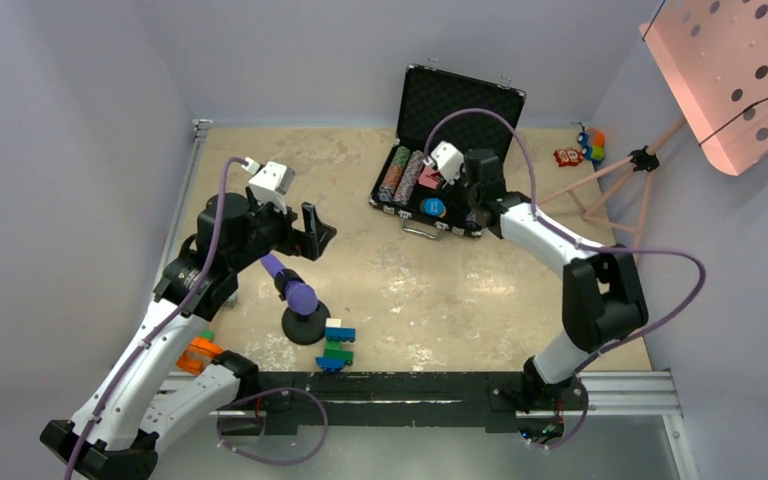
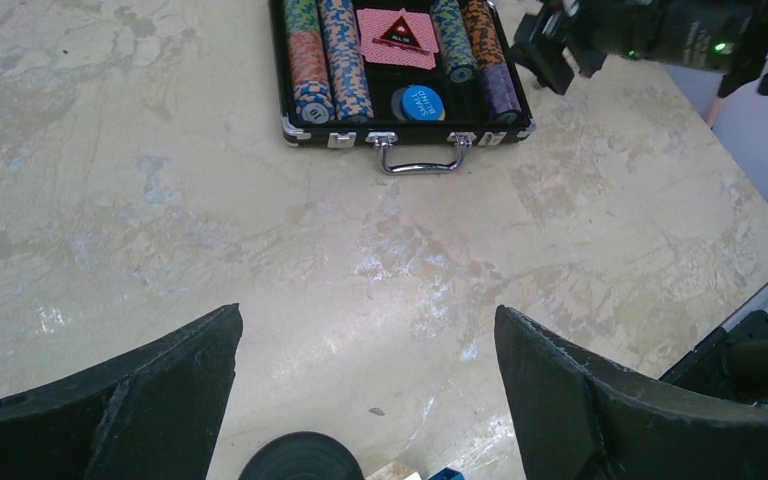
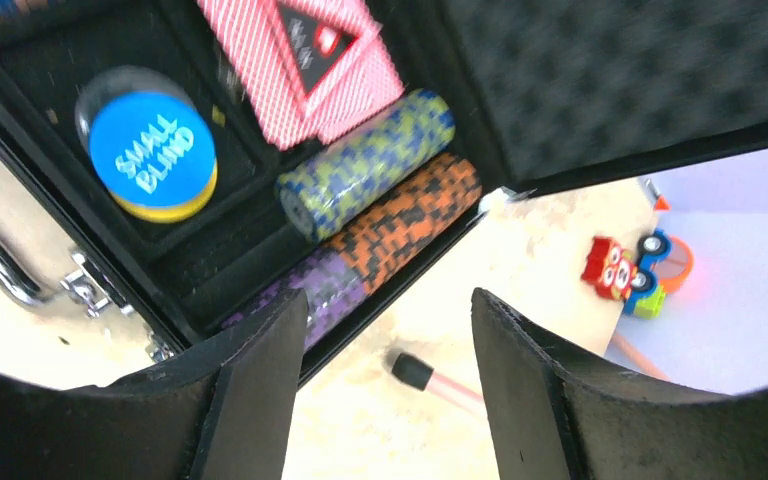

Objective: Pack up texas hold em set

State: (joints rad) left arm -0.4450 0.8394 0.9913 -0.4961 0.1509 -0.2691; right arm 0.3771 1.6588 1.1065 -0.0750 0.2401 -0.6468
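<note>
Beige, mottled tabletop [image 1: 440, 290] runs from the arm bases to pale grey walls. Nearest the bases stands a toy-brick figure [image 1: 338, 345], just beside a purple-tipped object [image 1: 300, 298] on a black round base. Above and left of those, the left gripper [image 2: 365, 330] hangs over bare table, its 2 fingers spread wide with nothing between them.

Farther back sits the black case [image 1: 460, 105], its lid raised upright at the far side and its silver handle [image 2: 420, 160] facing the arms. Inside, rows of striped poker chips [image 2: 345, 60] lie in slots on both sides, with pink cards [image 2: 395, 38] in the middle. A blue "SMALL BLIND" button [image 3: 150, 150] is stacked on a yellow one, possibly with a clear one too, though blur makes that unsure.

The right gripper [image 3: 388, 310] hovers over the case's right end, jaws parted, holding nothing. Beyond, by the far right wall, are small coloured toys [image 1: 588, 145] and a pink perforated panel [image 1: 740, 70] on a tripod.
</note>
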